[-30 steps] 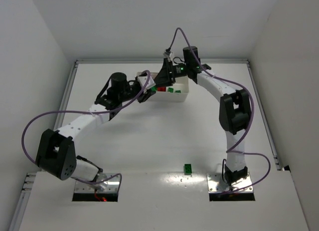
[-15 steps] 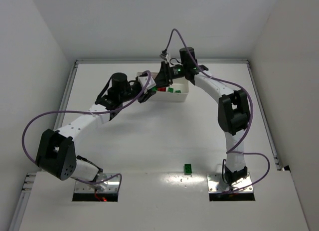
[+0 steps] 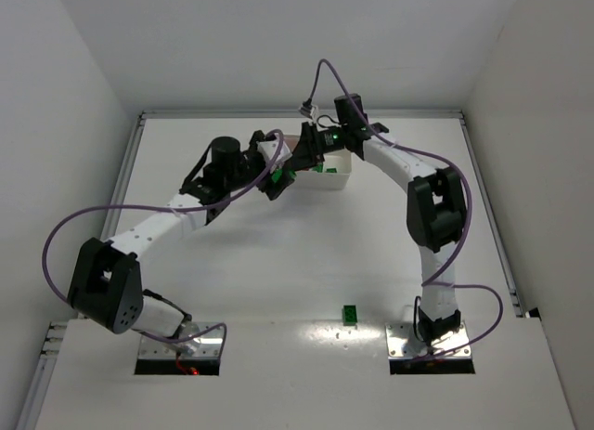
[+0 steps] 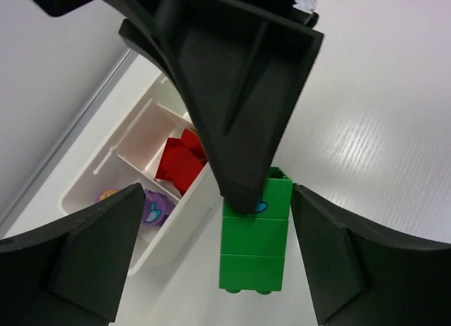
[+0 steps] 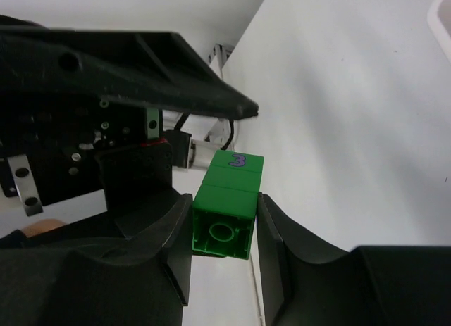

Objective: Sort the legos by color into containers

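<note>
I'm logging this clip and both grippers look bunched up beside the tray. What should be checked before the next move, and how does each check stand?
1. Right gripper holds the green lego stack: ok, both fingers press its sides.
2. Left gripper open: ok, its fingers flank the stack without touching.
3. Stack over the tray: not ok, it hangs over bare table beside it.
4. Green compartment free: cannot tell. Red, purple and green legos show, but the grippers hide part of the tray.
5. All legos sorted: not ok, a loose green lego lies far from the tray.
</note>
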Tool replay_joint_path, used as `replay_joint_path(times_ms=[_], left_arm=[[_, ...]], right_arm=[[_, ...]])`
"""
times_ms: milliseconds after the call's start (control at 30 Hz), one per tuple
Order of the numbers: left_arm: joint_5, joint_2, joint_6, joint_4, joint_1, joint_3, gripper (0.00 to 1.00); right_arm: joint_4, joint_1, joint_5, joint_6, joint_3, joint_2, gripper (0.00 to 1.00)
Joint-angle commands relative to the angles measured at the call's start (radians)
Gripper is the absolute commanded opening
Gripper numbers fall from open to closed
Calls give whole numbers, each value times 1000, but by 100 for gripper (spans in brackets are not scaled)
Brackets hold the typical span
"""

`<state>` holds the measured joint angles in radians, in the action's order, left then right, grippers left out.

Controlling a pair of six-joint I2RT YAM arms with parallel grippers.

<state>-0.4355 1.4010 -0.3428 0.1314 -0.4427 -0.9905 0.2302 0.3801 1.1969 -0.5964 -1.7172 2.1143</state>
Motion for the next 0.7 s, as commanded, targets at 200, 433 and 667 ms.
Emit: replay_joint_path(times_ms=[200,433,667], left_arm=[[-3,-17,73,47,33,13,97],[-94,-51,73,-12,42,45,84],[-126,-51,53,-32,42,46,54]], right_arm=[[23,-21,15,69,-5,-57,0],[14,-50,6,69,-62,-47,0],[14,-50,6,60,-90,-28,0]])
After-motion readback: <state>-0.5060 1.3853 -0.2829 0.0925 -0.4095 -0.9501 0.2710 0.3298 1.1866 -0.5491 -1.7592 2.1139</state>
